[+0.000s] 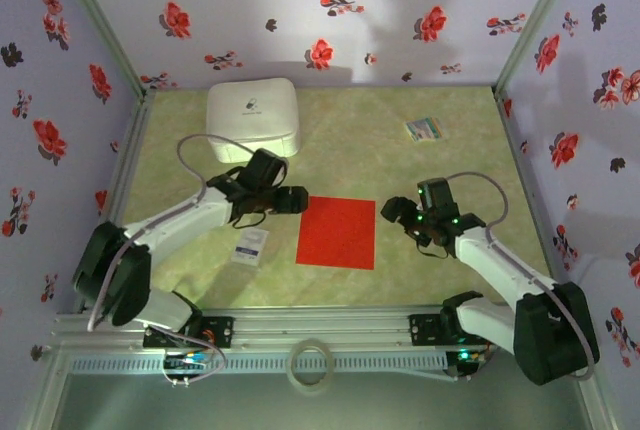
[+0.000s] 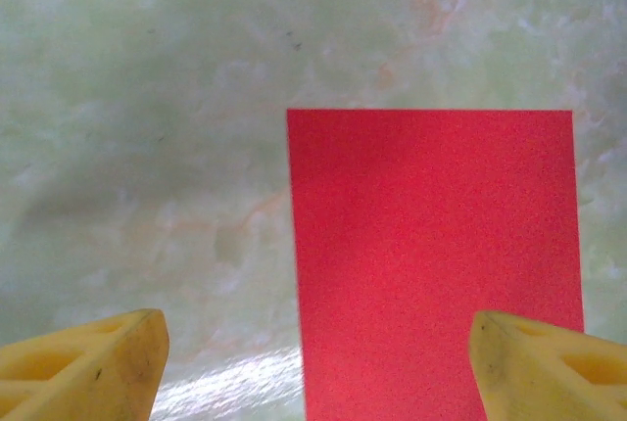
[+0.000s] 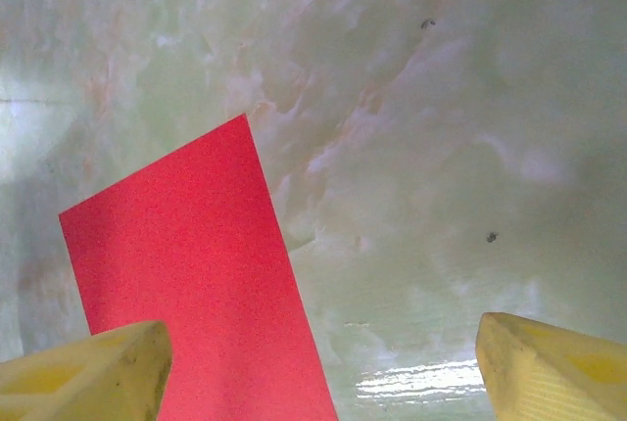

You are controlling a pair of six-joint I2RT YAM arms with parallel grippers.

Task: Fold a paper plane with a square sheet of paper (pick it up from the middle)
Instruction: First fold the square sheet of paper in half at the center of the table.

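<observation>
Top external view: the square sheet of paper lies flat and unfolded on the tabletop, near the middle, between my two arms. My left jaws sit just beside the sheet's far left corner; my right jaws sit just beside its far right corner. Neither set holds anything. A white box stands at the far left of the tabletop, well apart from the sheet. A small white packet lies just left of the sheet, below my left arm. A small multicoloured card lies at the far right.

Left wrist view: my left jaws are released, the two yellow fingers spread wide with nothing between them. The sheet fills the right half of the gap; bare tabletop fills the left half. The frame-right finger overlaps the sheet's edge; I cannot tell whether it touches.

Right wrist view: my right jaws are released, the fingers wide apart and empty. The sheet lies at an angle at lower left, its corner pointing away from me.
</observation>
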